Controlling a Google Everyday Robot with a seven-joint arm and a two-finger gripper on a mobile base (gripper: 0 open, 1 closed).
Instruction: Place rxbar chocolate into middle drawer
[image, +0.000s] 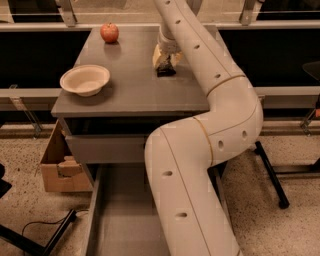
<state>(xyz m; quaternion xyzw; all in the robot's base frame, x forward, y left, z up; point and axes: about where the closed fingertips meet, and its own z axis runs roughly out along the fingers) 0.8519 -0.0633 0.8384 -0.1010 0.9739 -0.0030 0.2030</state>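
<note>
We logged the white arm (200, 165) stretched over the grey table (130, 97). The middle drawer (120, 220) stood open below the front edge. A bowl (85, 79) sat near the left edge and an apple (109, 32) at the far-left corner. The gripper (165, 63) hung near the middle of the table, directly over the rxbar chocolate (166, 71). We could not tell its grip.

Legible text: none.
My gripper (164, 60) sits at the rxbar chocolate (165, 71), near the middle of the bench (131, 94); wrapper print unreadable.
</note>
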